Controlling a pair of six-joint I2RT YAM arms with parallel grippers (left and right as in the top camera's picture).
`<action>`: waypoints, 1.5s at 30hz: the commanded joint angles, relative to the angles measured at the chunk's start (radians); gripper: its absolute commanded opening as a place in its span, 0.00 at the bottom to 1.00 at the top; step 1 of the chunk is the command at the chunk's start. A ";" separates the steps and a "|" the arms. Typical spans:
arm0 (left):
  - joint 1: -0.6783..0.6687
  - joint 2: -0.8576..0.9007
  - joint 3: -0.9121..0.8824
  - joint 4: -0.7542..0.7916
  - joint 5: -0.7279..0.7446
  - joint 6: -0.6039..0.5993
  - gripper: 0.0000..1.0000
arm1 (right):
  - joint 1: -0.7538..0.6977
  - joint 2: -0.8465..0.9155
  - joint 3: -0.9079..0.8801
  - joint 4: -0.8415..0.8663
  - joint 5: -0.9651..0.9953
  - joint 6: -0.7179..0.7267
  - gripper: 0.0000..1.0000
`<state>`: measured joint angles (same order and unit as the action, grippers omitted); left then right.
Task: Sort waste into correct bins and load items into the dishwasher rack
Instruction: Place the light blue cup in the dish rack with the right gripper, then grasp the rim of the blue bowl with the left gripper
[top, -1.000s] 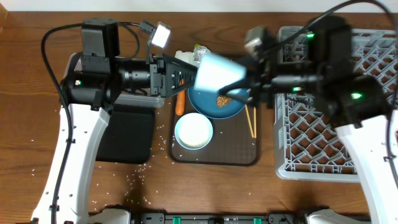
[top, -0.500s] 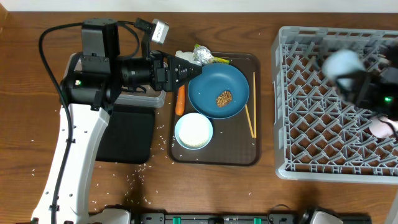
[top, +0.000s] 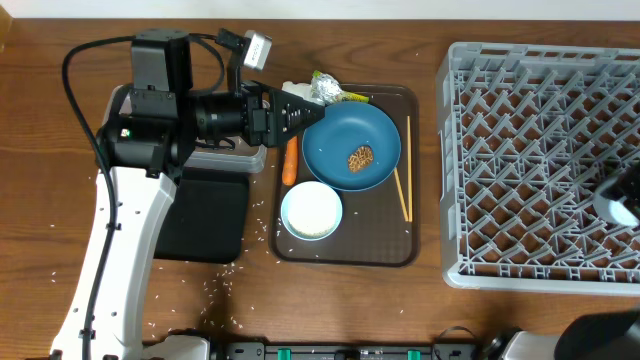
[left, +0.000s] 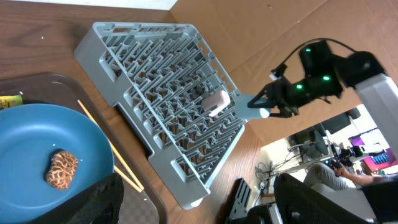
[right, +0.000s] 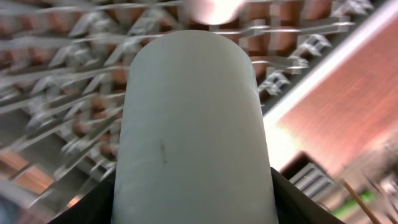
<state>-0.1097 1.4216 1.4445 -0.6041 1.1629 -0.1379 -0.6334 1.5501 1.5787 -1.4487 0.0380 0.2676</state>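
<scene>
My left gripper (top: 312, 113) hangs open and empty over the brown tray, at the left edge of the dark blue plate (top: 350, 148). A brown food lump (top: 360, 157) lies on that plate. The carrot (top: 290, 160), the white bowl (top: 311, 211) and the chopsticks (top: 404, 182) lie on the tray. Tissue and snack wrapper (top: 327, 88) sit at its back edge. My right gripper (right: 193, 208) is shut on the pale blue cup (right: 193, 118), low over the rack (top: 530, 150) at its right side. A pink cup (left: 216, 102) lies in the rack.
The black tray (top: 205, 215) lies left of the brown serving tray (top: 345, 252), and the clear tub (top: 225, 158) is mostly under my left arm. Rice grains (top: 228, 285) are scattered on the table in front. My right arm (left: 323, 74) reaches over the rack's right side.
My right arm swung from above the plate to the rack's right side, carrying the blue cup. My left gripper opened slightly and stayed in place.
</scene>
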 joint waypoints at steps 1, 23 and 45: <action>-0.001 -0.002 0.003 0.000 -0.005 -0.005 0.79 | -0.016 0.047 -0.004 0.009 0.111 0.055 0.47; -0.001 -0.002 0.003 0.000 -0.008 -0.005 0.79 | -0.027 0.222 0.030 -0.016 -0.040 0.011 0.88; -0.237 0.023 -0.097 -0.335 -0.991 0.013 0.79 | 0.412 -0.180 0.120 0.285 -0.426 -0.029 0.89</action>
<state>-0.3321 1.4235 1.3777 -0.9215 0.2832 -0.1307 -0.2668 1.3437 1.7008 -1.1622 -0.4709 0.1925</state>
